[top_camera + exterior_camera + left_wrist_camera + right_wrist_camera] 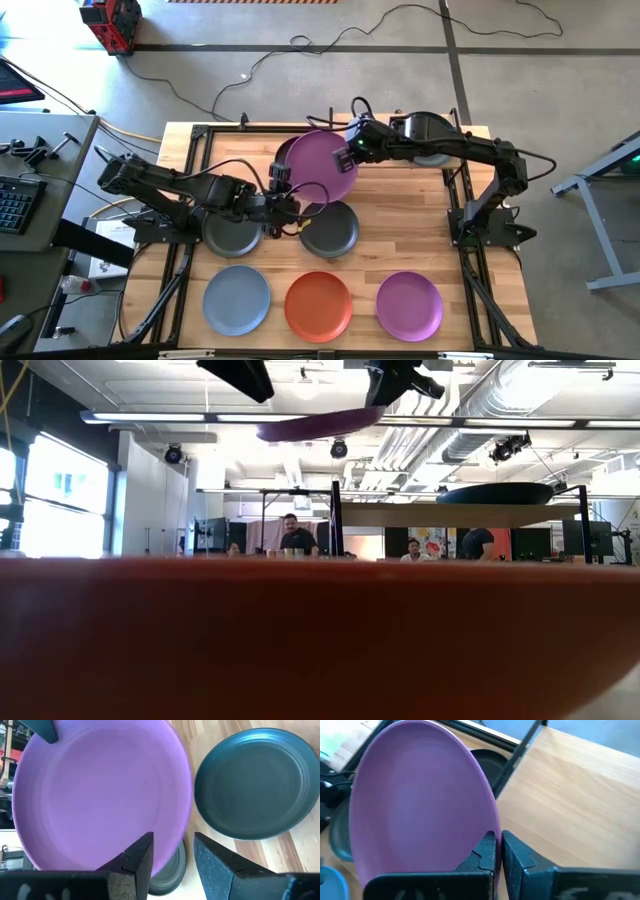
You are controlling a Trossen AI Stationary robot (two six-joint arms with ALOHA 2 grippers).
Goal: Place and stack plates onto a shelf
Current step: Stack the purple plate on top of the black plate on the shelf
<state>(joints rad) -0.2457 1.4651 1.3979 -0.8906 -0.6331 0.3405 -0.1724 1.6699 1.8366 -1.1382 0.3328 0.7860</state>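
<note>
With the left tool (pixel 172 857) open, the right tool (pixel 498 851), pinching only the round purple plate's (pixel 325 165) rim, could drop it.

One plate (pixel 322 163) hangs above the table (pixel 400 230) between the left gripper (pixel 283 196) and right gripper (pixel 354 143). Two plates (pixel 232 234) (pixel 331 230) lie below it; three (pixel 237 299) (pixel 318 305) (pixel 409 304) line the front edge.

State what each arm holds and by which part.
The right gripper pinches the purple plate at its rim. The left gripper is open, holding nothing.
</note>
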